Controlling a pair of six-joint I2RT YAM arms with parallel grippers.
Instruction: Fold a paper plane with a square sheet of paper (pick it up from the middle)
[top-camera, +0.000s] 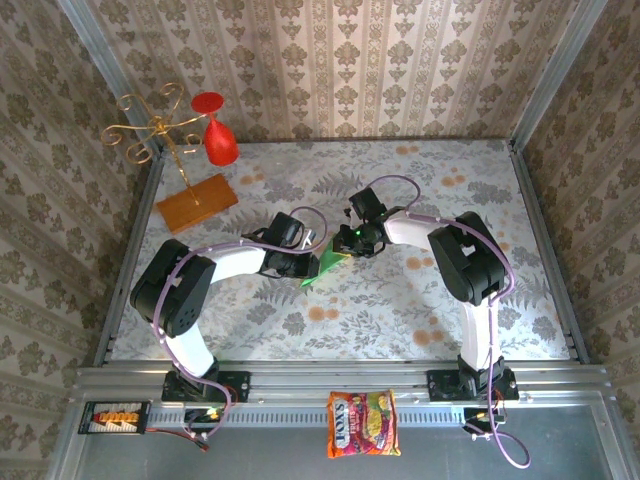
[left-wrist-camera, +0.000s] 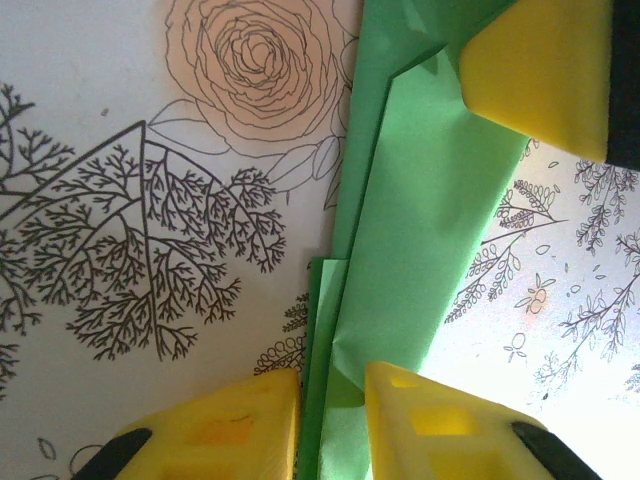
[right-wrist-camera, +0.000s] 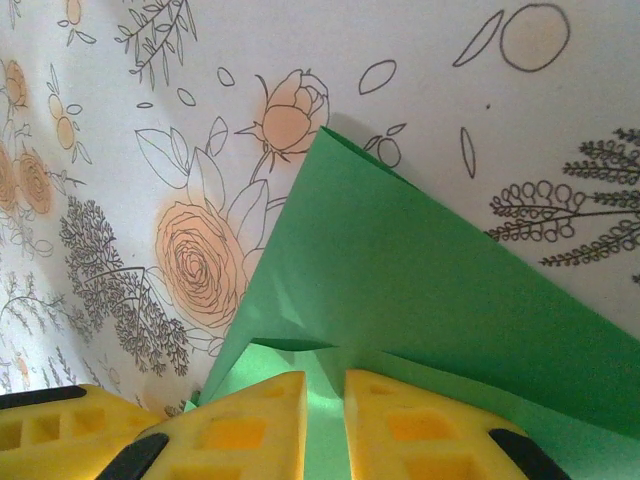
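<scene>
The bright green sheet of paper (top-camera: 323, 266) is folded into a layered, pointed paper plane shape and lies on the middle of the flowered table (top-camera: 420, 300). My left gripper (top-camera: 306, 262) is part open over its near end; in the left wrist view the yellow fingers (left-wrist-camera: 400, 420) stand apart over the folded layers (left-wrist-camera: 420, 230) at the left gripper (left-wrist-camera: 332, 385). My right gripper (top-camera: 349, 243) is part open over the other end. In the right wrist view the right gripper (right-wrist-camera: 325, 385) is part open over a green flap, and the paper (right-wrist-camera: 400, 260) fans out to a point beyond it.
An orange-brown board (top-camera: 197, 203) lies at the back left beside a gold wire stand (top-camera: 150, 125) with a red ornament (top-camera: 218, 140). A snack packet (top-camera: 362, 424) rests on the near rail. Patterned walls close in the table on three sides.
</scene>
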